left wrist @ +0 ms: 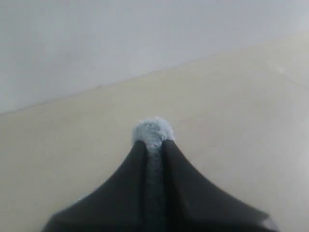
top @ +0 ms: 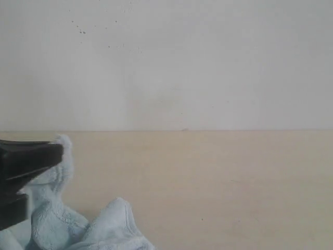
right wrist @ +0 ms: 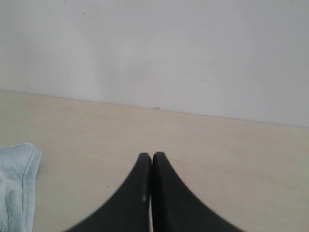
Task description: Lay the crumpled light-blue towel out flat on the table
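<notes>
The light-blue towel (top: 83, 221) lies crumpled at the lower left of the exterior view, one corner lifted. My left gripper (top: 58, 152) is shut on that raised corner, and a fluffy tuft of towel (left wrist: 153, 130) pokes out past the black fingertips in the left wrist view. In the right wrist view my right gripper (right wrist: 152, 157) is shut with nothing between its fingers, hovering over the bare table (right wrist: 231, 159). A hemmed towel edge (right wrist: 17, 183) shows at the side of that view, apart from the gripper. The right gripper does not appear in the exterior view.
The beige table (top: 223, 182) stretches across the exterior view to the right of the towel. A white wall (top: 171, 62) rises directly behind the table's far edge.
</notes>
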Robot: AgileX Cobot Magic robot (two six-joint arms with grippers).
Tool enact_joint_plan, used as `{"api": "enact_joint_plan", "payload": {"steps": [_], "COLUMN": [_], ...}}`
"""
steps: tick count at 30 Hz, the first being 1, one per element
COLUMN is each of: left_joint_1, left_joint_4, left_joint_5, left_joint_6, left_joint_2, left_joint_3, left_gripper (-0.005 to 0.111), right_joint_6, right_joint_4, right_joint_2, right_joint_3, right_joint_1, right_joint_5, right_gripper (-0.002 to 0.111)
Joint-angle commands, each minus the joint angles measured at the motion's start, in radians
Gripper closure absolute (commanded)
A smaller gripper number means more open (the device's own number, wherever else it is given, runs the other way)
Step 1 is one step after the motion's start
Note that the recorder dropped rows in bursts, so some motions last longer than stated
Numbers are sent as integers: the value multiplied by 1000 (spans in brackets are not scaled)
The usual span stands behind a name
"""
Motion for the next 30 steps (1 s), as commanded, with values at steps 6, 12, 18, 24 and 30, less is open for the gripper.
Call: {"api": "enact_joint_plan", "payload": {"steps": [6, 12, 18, 24, 30], "left_joint_1": [-2, -2, -2, -2, -2], "left_joint_4": [-10, -10, -10, -10, -10], "left_joint_5": [155, 261, 371, 459, 257], "left_joint_6": [-305, -401, -480, -550, -537], "left_joint_2": [-506, -550, -550, -550, -550], "left_joint_3": [146, 146, 136, 74, -85], "left_gripper": [103, 103, 103, 103, 103], "right_joint_6": [-1, -1, -1, 357, 568], "right_joint_4": [-7, -7, -7, 83, 102], "right_joint_2": [-5, -5, -5, -5, -5], "right_joint_3": [0, 0, 0, 0, 0], "right_joint_1": [1, 1, 1, 1, 1], "right_joint_5": [-4, -4, -6, -243, -336], "right_gripper": [109, 109, 109, 109, 109]}}
